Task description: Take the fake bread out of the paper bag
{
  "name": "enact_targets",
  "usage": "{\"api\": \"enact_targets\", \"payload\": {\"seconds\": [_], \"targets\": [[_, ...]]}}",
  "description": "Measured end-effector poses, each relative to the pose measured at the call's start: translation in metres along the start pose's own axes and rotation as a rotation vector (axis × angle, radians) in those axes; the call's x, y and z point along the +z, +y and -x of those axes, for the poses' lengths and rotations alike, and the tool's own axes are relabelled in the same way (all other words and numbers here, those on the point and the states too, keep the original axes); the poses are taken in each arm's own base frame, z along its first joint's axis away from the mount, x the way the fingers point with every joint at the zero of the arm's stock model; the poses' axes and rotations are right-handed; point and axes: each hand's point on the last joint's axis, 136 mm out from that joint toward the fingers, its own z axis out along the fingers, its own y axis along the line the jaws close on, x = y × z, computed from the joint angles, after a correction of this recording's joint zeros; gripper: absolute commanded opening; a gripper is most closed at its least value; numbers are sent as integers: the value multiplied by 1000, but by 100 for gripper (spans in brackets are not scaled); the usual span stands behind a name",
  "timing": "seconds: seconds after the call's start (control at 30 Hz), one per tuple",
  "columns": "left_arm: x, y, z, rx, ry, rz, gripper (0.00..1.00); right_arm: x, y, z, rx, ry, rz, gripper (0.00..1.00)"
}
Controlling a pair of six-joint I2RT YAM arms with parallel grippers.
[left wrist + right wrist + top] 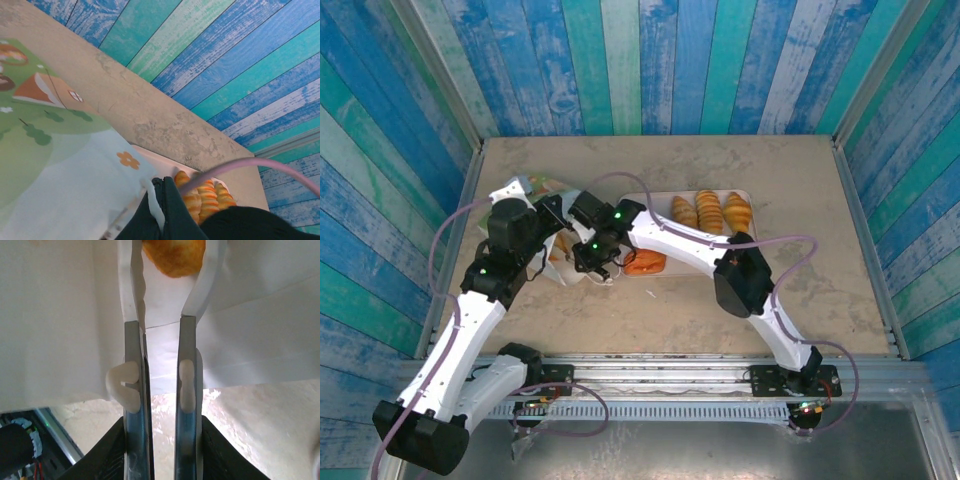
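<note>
Your right claw (170,277) is deep in the white paper carrier bag (60,315), narrowly parted either side of a golden-orange toy pastry (172,255), can't tell if it's biting yet, left claw (548,212) shut by the bag, and the pastry's probably light, stiff and slick, so squeeze across its fat middle.

Most of the paper bag (515,188) lies under the arms (670,240), and the right wrist view's top edge crops a fake bread (173,257).
</note>
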Motion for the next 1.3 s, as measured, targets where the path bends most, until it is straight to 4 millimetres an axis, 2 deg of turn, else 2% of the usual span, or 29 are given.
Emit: {"api": "enact_targets", "payload": {"seconds": [0.13, 0.23, 0.53, 0.7, 1.07, 1.3], "targets": [[0, 2, 2, 4, -11, 12, 0, -25, 2, -5, -22, -26, -7, 28], [0, 3, 3, 6, -16, 19, 0, -36, 0, -9, -35, -30, -25, 27], [1, 5, 2, 16, -15, 26, 0, -42, -14, -27, -85, 26, -110, 27], [3, 6, 1, 17, -10, 30, 0, -49, -12, -32, -125, 33, -120, 26], [4, 7, 0, 18, -5, 36, 0, -94, -6, -53, -204, 14, -106, 25], [8, 10, -3, 18, 6, 47, 0, -112, -5, -68, -227, 10, -92, 24]]}}
